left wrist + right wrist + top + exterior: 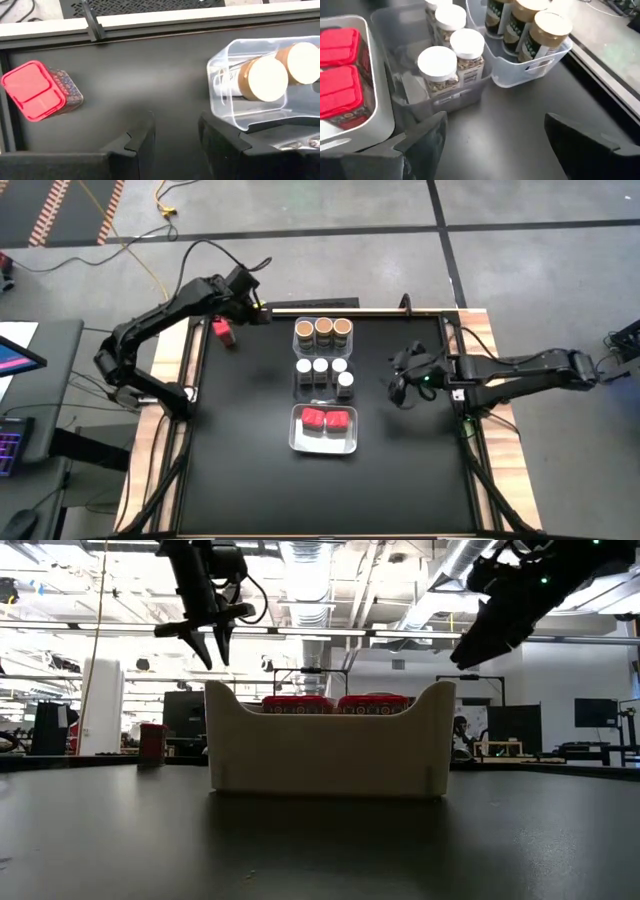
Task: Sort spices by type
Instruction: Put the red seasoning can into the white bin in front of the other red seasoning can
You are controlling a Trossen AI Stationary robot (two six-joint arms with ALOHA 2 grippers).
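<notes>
Red-topped jar (225, 332) stands alone at ten o'clock on my table (250, 480), outside the bins (324, 332). My left gripper (262, 313) hovers just beside it, fingers partly open, holding nothing. At three o'clock my right gripper (398, 383) hangs wide open, empty.

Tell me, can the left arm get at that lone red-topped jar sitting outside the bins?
Probably yes. The red-topped jar stands alone on bare table, apart from the bins, and the left gripper hangs just beside it. Its fingers are only partly open, though, so they'd need to open wider first.
</notes>
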